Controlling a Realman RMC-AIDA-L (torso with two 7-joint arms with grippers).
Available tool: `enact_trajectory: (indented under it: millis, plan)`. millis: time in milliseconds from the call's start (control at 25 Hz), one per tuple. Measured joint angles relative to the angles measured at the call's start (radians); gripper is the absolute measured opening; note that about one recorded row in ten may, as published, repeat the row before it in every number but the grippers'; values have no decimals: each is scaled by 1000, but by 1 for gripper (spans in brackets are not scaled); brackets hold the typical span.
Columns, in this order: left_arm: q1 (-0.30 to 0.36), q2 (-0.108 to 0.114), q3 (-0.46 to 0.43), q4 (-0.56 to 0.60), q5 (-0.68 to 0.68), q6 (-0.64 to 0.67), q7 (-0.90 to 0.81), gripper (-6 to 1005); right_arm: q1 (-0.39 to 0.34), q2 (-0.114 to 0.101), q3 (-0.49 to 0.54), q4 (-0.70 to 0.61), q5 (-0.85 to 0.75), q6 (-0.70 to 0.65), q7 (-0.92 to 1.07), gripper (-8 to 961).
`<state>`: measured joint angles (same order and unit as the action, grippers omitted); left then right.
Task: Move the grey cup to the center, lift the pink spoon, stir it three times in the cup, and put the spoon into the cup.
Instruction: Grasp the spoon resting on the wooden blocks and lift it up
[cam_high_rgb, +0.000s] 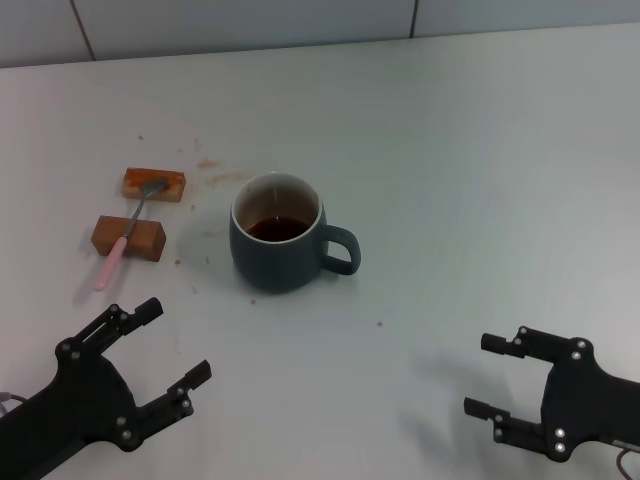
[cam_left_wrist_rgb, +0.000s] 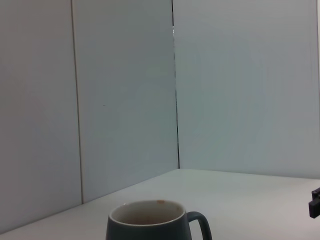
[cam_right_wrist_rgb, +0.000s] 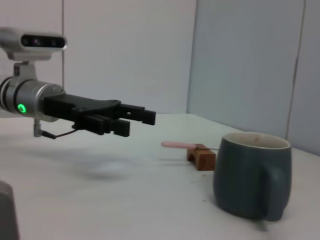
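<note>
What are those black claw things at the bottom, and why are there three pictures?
Those are a robot's two hands. The left hand and the right hand both hang open above the white table, holding nothing. The big picture is taken from the robot's head, looking down. The other two come from small cameras on its wrists, so they look sideways across the table. On the table stands a grey cup with dark drink inside. To its left a pink spoon lies across two brown blocks. In the right wrist picture you can see the left hand from the side, near the cup.
</note>
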<state>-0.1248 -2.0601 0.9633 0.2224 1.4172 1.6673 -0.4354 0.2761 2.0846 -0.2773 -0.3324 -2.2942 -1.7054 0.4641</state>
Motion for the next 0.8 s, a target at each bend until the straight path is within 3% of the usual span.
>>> enact_trajectory:
  millis: [40,800]
  plan:
    - [0,0,0,0,0,0,0,815,1,0,-2,0,-1,2,0,668]
    - [1,0,0,0,0,-2,0,815,38,0,-13,43,-4,35,-2,668]
